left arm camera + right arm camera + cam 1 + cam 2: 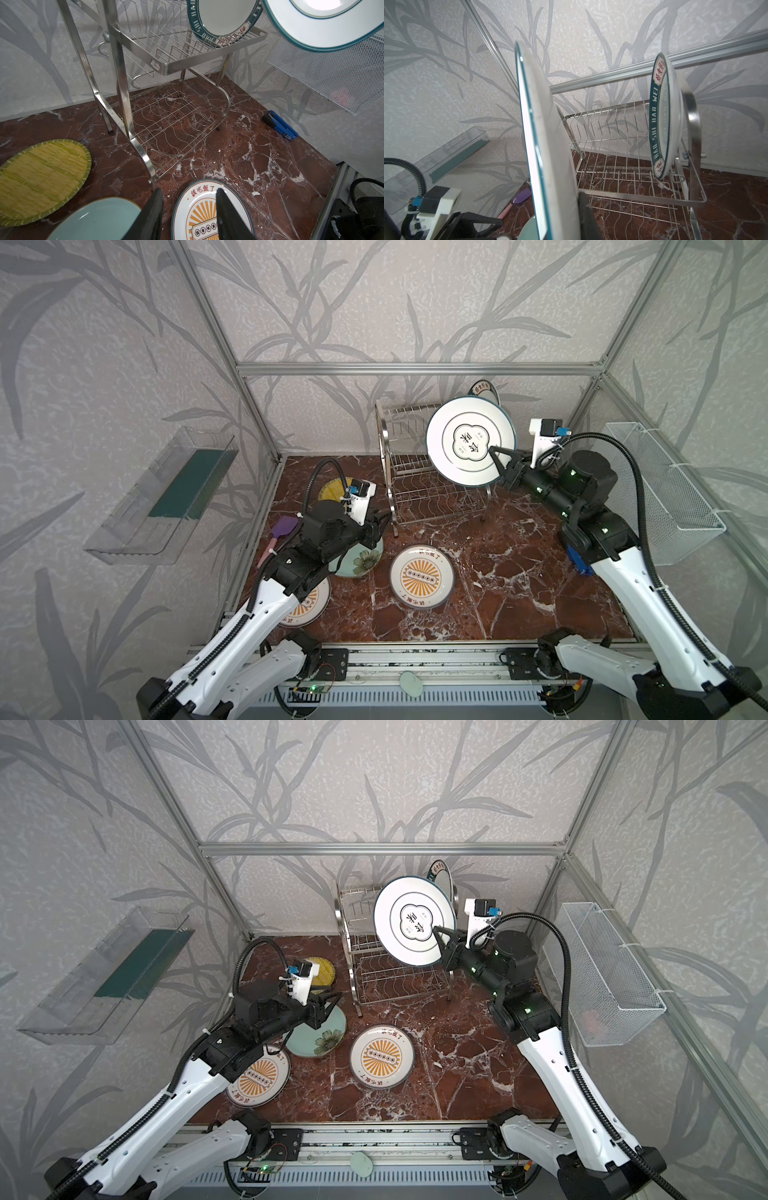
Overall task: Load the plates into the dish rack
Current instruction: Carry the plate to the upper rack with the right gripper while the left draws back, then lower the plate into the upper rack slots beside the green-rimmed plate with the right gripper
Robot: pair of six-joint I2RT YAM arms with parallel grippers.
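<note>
While the right gripper (496,454) stands pinched onto the right rim of a round white plate with a teal edge and dark characters (465,439), that plate is held on edge, clear of the counter, in front of the upper shelf of the two-tier shiny steel wire dish rack (409,489). Whether its rim touches the shelf wires cannot be told. A second round white plate with a dark lettered band (661,124) stands upright in a slot at the right end of the upper shelf (several slots lie between the two plates in the right wrist view). The left gripper (189,191) hangs with its jaws spread and nothing between them, above the pale teal flowered round plate (362,562) and close to a white round plate with an orange sunburst (421,580). Both lie flat on the red-brown marble counter (519,593). Another orange sunburst plate (309,605) lies partly under the left arm. The yellow ribbed round plate (332,488) lies flat near the rack's left leg. A purple spatula (284,526) lies by the counter's left edge.
</note>
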